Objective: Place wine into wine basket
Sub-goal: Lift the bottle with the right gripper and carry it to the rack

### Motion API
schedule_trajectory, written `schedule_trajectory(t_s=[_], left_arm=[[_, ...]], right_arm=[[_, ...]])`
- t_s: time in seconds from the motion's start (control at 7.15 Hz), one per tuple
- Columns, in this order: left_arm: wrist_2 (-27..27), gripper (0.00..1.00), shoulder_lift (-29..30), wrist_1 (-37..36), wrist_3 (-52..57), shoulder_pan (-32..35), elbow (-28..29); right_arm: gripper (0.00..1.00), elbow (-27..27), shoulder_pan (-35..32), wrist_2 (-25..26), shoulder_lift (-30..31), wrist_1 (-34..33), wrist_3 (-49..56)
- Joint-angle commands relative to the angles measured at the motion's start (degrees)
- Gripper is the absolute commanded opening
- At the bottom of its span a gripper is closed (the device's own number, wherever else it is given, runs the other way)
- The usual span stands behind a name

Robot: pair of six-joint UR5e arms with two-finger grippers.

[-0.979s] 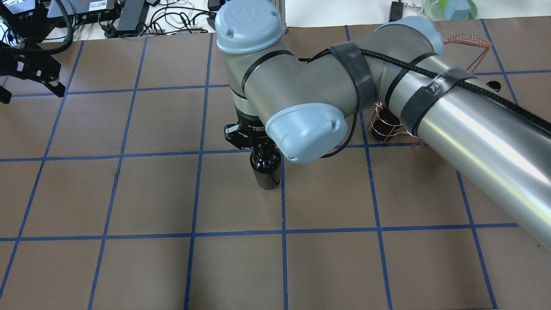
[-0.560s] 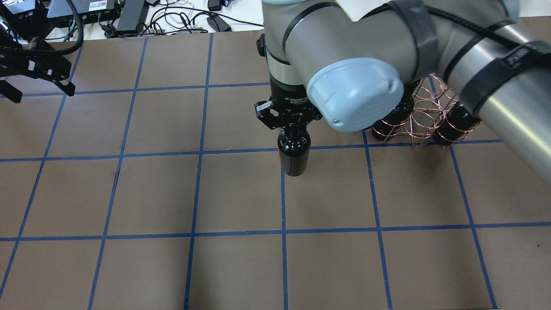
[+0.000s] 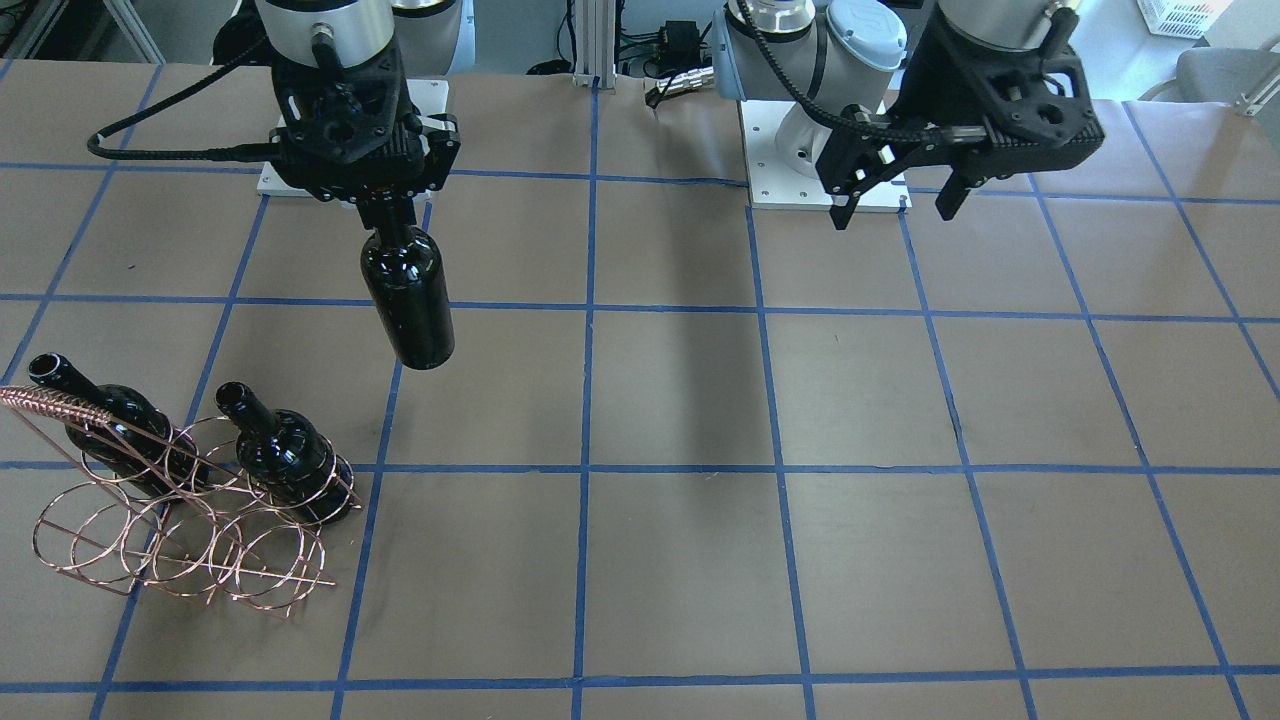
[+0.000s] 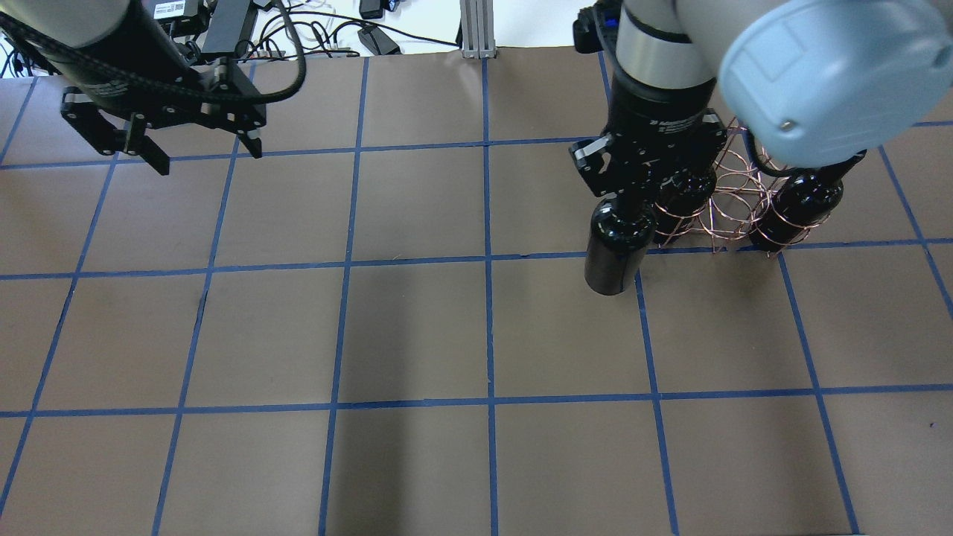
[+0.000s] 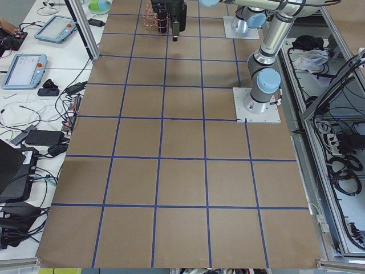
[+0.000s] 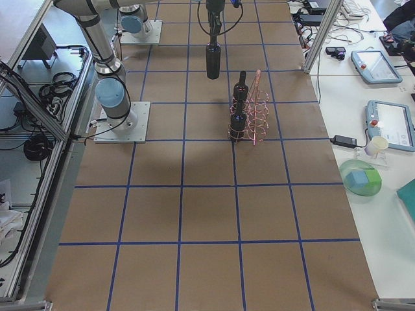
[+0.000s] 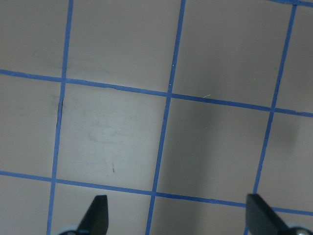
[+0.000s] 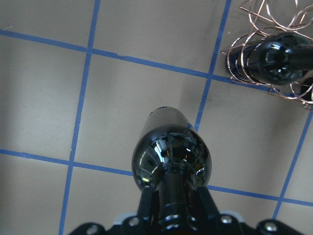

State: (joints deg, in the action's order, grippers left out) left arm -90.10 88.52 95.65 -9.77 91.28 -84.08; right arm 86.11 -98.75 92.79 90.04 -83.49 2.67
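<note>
Two bottles (image 3: pixel 285 455) already sit in the basket (image 3: pixel 180 540). The right end effector (image 3: pixel 390 222) pinches the wine (image 3: pixel 408 295) by its neck near it, seemingly short of a ring. The left end effector (image 3: pixel 893 205) is spread.

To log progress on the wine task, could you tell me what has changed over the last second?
The right gripper, shut on the neck of the wine, has carried it toward the overhead view's right, up beside the wine basket. The left gripper, open and empty, has shifted further over the table. The basket and the two bottles already in it appear to have stayed put.
</note>
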Motion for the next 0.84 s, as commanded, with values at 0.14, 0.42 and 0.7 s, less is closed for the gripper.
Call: schedule_trajectory(t_s=[0.14,0.42,0.7], left_arm=[[-0.1,1.00,0.5,-3.4,1.7,0.8,1.1],[0.4,1.00,0.1,-3.1,6.4,-3.1,1.5],[-0.2,1.00,-0.3,-1.9,7.0,-3.6,0.7]], right_arm=[[0.00,-0.6,10.3,0.1,2.2,2.0,10.8],[0.00,-1.3,17.0,-0.2,2.6,1.8,18.6],[0.00,-2.4,23.6,-2.3,2.2,0.7,22.7]])
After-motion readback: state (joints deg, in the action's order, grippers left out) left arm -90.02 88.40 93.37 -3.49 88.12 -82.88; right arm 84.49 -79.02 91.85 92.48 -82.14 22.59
